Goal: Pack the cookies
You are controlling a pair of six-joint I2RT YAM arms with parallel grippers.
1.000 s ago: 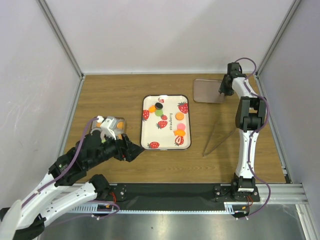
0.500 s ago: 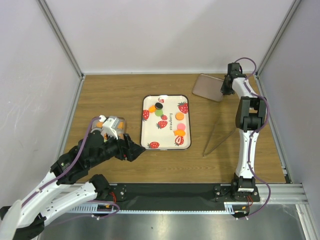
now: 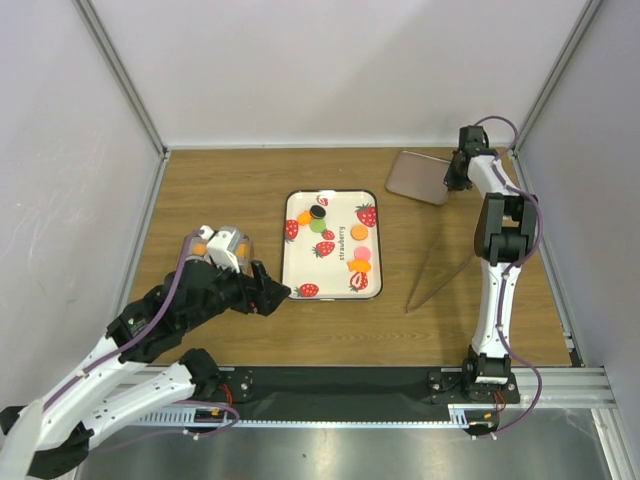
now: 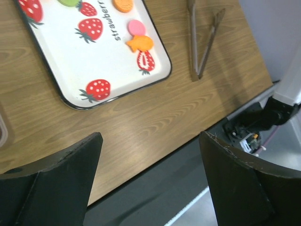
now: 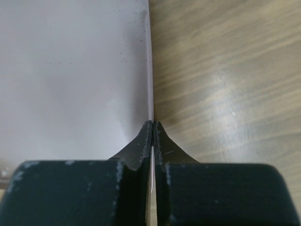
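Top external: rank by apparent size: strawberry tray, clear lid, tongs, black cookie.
1. strawberry tray
2. clear lid, by area
3. tongs, longer than the lid but thin
4. black cookie

Left arm (image 3: 180, 300) hides much of a clear container (image 3: 232, 245) seen from overhead, while frame edges crop the strawberry tray (image 4: 56, 56) and tongs (image 4: 192, 42) at the left wrist, the lid (image 5: 70, 70) at the right.

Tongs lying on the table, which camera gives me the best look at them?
The left wrist view: the tongs appear large and sharp, joined end and both arms clear, though one tip is cut off. The top external view shows the tongs only small and thin. The right wrist view misses them.
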